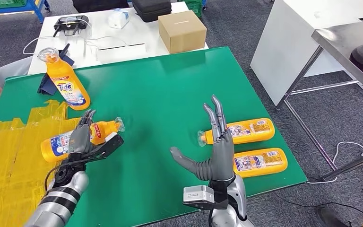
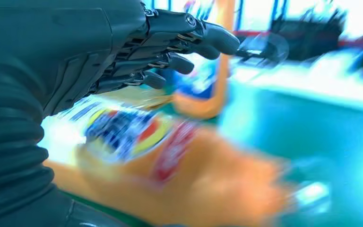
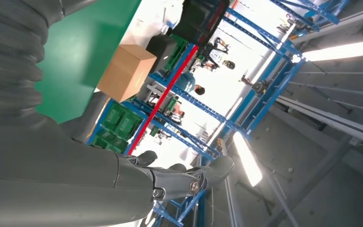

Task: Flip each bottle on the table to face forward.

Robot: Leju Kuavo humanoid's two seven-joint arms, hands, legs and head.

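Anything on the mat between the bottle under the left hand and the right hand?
Nothing: in the head view the green mat lies bare between the lying bottle under the left hand and the open right hand.

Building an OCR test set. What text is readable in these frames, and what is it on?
"Tide": label of the upright bottle.
Label of the bottle under the left hand: too blurred to read, in the left wrist view too.
Labels of the two lying bottles by the right hand, the farther bottle and the nearer bottle: print too small to read.
Cardboard box: no text readable.
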